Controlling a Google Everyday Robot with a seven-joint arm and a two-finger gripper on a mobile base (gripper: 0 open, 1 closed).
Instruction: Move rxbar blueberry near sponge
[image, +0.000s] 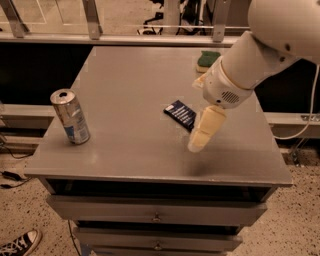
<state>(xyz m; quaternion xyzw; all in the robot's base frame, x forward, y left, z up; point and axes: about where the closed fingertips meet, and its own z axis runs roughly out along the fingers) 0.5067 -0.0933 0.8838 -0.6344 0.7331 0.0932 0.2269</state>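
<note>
The rxbar blueberry (181, 114), a flat dark navy bar with white lettering, lies on the grey table (125, 100) right of its middle. The sponge (207, 60), dark green on top with a pale base, sits at the table's far right edge, partly hidden by my arm. My gripper (202, 132), with pale cream fingers, hangs just to the right of the bar and slightly nearer the camera, close above the tabletop. Its upper part covers the bar's right end. It holds nothing.
A silver-and-blue drink can (70, 117) stands upright near the table's front left edge. The table has drawers (157, 216) below. A railing (150, 37) runs behind the table. A shoe (17, 243) lies on the floor at the bottom left.
</note>
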